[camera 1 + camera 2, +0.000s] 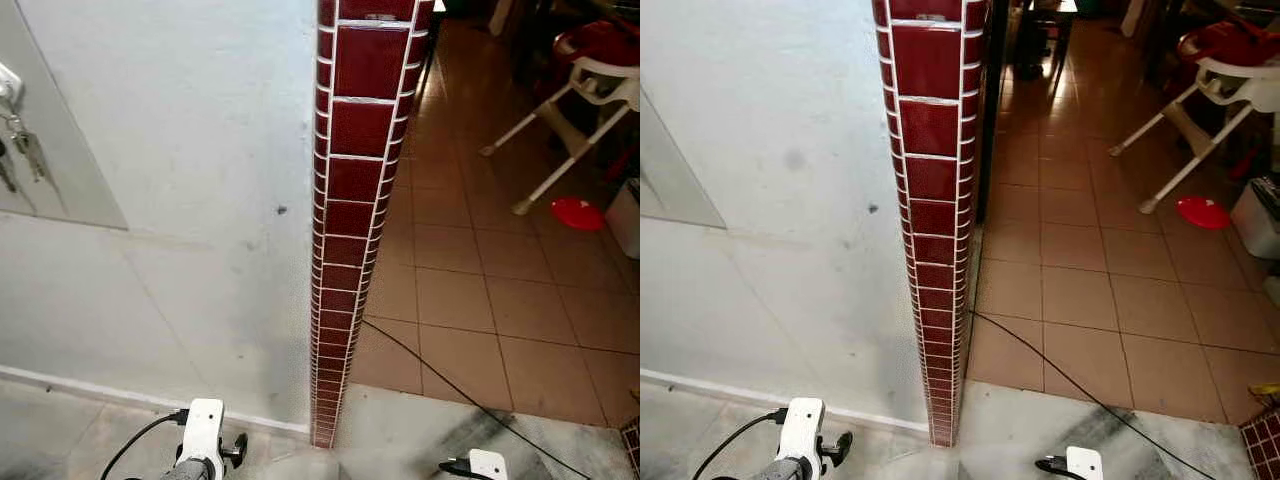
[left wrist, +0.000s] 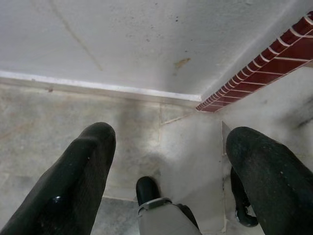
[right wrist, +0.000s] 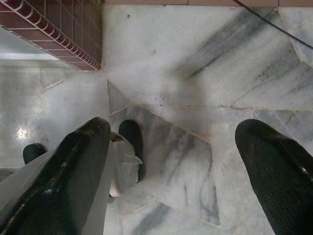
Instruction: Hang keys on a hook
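Glossy dark-red glazed tiles with pale grout are seen on the wall corner (image 1: 355,200). Matt, slightly stained plaster is noted on the white wall (image 1: 200,150). Polished grey-veined marble floor (image 3: 195,73); satin terracotta floor tiles (image 1: 470,290). Metal keys (image 1: 28,145). Gripper fingers (image 2: 78,181) of smooth black plastic or rubber.

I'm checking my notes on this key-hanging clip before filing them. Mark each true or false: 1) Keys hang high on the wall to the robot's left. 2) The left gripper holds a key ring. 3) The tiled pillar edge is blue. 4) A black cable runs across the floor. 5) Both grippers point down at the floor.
1) True: the keys hang at the wall's upper left.
2) False: the left gripper is open and holds nothing.
3) False: the tiled pillar edge is dark red.
4) True: the black cable crosses the floor tiles.
5) True: the right gripper, also open, faces marble floor too.
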Controlling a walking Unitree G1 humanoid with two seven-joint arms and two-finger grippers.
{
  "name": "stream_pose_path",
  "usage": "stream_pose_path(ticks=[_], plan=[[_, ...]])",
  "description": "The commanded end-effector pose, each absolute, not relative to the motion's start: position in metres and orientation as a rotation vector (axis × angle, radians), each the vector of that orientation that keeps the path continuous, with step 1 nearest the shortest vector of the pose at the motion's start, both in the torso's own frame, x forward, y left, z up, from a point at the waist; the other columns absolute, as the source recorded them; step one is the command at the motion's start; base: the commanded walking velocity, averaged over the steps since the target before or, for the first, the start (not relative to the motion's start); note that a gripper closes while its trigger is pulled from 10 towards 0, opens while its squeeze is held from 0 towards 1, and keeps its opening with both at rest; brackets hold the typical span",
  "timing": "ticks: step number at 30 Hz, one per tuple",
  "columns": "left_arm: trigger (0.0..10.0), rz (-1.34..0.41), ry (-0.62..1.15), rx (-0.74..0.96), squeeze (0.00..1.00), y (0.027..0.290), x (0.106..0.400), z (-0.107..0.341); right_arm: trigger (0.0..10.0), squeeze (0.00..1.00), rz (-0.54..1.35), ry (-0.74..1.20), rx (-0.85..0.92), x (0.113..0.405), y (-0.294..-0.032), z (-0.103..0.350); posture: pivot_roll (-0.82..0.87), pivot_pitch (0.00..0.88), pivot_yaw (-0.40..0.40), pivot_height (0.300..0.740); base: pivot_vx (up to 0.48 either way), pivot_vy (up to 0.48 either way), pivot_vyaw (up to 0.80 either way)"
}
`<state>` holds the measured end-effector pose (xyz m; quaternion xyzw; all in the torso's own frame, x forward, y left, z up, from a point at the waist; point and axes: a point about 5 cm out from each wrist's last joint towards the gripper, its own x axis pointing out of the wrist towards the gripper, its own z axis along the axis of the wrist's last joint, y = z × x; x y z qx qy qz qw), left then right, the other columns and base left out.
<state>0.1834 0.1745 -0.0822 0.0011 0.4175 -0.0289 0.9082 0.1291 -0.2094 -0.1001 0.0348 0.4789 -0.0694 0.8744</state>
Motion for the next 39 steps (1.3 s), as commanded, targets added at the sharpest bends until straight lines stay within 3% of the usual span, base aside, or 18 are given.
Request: stream_pose_path(ticks=[1, 6, 39], plan=[[10.0, -0.07, 0.869, 0.02, 0.0, 0.1747, 0.183, -0.0825, 10.0, 0.0, -0.144, 1.002, 0.068, 0.1301, -0.2088, -0.1, -0.05, 0.0, 0.002, 0.74, 0.0, 0.0, -0.58], [10.0, -0.081, 0.87, 0.029, 0.0, 0.1743, 0.1832, -0.0825, 10.0, 0.0, -0.139, 0.997, 0.057, 0.1302, -0.2091, -0.0998, -0.05, 0.0, 0.005, 0.74, 0.0, 0.0, -0.56], [10.0, -0.079, 0.905, 0.029, 0.0, 0.1769, 0.1772, -0.0856, 10.0, 0.0, -0.113, 1.04, -0.009, 0.1264, -0.2127, -0.1011, -0.04, 0.0, -0.006, 0.74, 0.0, 0.0, 0.0]])
